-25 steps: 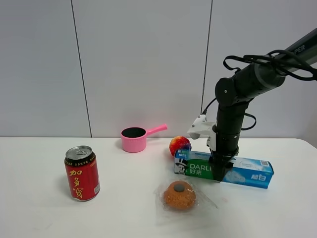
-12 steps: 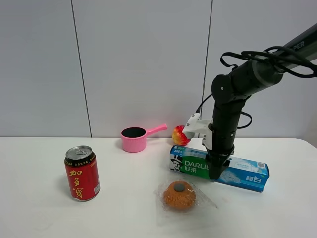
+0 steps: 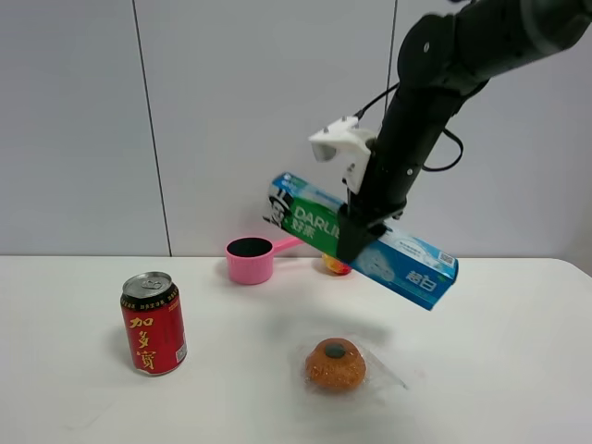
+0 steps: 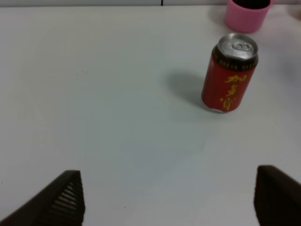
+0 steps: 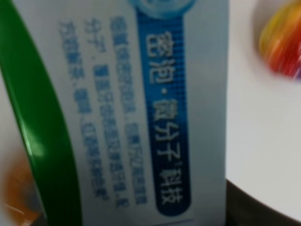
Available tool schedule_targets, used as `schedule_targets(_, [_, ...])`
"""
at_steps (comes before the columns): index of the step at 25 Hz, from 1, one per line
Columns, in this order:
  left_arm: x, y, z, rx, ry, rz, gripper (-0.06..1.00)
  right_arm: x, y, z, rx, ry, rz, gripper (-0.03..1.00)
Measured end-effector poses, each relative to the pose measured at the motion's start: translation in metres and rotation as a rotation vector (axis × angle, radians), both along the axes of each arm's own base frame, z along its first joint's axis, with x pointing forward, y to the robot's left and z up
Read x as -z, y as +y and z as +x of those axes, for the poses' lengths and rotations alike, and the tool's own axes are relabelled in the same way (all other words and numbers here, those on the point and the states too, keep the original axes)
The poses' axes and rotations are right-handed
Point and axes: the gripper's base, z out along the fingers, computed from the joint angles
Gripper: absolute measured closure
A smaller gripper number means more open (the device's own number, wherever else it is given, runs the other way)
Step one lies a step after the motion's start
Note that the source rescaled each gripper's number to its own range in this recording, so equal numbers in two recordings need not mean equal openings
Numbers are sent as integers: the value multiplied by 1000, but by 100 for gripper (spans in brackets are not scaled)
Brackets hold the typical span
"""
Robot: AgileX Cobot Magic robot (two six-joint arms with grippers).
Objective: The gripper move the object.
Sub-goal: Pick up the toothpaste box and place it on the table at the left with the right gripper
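The right gripper [image 3: 353, 242] had its fingers clamped on the toothpaste box [image 3: 407, 265], which hung tilted in the air, clear of the counter [image 3: 83, 407] and toward its rear edge. Pickup judged complete; set-down outstanding. The left gripper [image 4: 167, 172] fingers stood apart, empty.

Bright, even, diffuse light fills the exterior high view. A faint soft shadow lies on the white table [image 3: 518, 388] at centre frame, just above the sharply focused wrapped bun [image 3: 335, 363]. In the left wrist view the red can [image 4: 230, 72] is crisp, its lid gleaming, a pale grey shadow beside it. The right wrist view is badly blurred: print on the toothpaste box [image 5: 141, 117] smears, and the rainbow ball [image 5: 282, 44] is a streaked blob.
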Motion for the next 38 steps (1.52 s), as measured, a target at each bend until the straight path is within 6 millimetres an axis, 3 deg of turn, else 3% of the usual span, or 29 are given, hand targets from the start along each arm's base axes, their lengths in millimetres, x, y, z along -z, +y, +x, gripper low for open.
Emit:
schedule_targets(13, [0, 0, 0, 0, 0, 0, -6, -155, 94, -50, 208, -47, 682, 97])
schedule_targets(17, [0, 0, 0, 0, 0, 0, -6, -173, 125, -54, 210, -25, 805, 97])
schedule_targets(25, [0, 0, 0, 0, 0, 0, -6, -145, 171, -39, 309, 133, 885, 97])
schedule_targets(38, [0, 0, 0, 0, 0, 0, -6, -41, 212, 4, 541, 320, 988, 97])
